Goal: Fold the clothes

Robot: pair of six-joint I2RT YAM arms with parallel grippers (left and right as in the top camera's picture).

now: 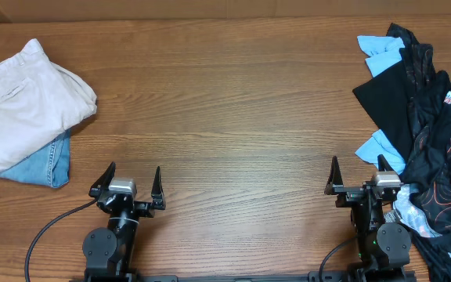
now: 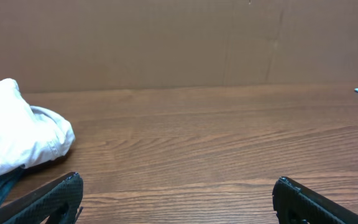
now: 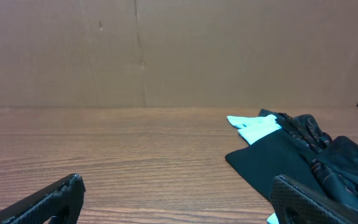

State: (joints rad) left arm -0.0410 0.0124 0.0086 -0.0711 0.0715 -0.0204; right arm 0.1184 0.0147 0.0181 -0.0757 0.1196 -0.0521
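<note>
Wood-grain table [image 1: 233, 102] carries everything, so read each place off it. Heaped against the table's right edge lies the unfolded pile of clothes [image 1: 425, 149]: a black jersey with thin orange lines [image 1: 437, 184] on the near part, a plain black garment [image 1: 386, 98] spreading toward the table's middle, and light-blue cloth [image 1: 382, 55] poking out at the far end and again lower down. At the table's left edge a white garment [image 1: 26, 102] sits on blue denim [image 1: 41, 168], both apparently folded already. Expect the pile to be light, limp and a little slick (sports fabric tends to slide on itself), so a pinch in the middle would likely drag a bunched lump and may bring its neighbours along. You would do better to take an outer edge. The plain black garment's corner toward the table's middle looks the freest, and a hem or shoulder seam gives a doubled layer to bite on; which garment lies on top is hard to tell where they overlap. At the table's near edge, the right gripper [image 1: 358, 168] sits just beside the pile and the left gripper [image 1: 134, 176] well apart from it; both have their jaws spread wide with nothing between them.
</note>
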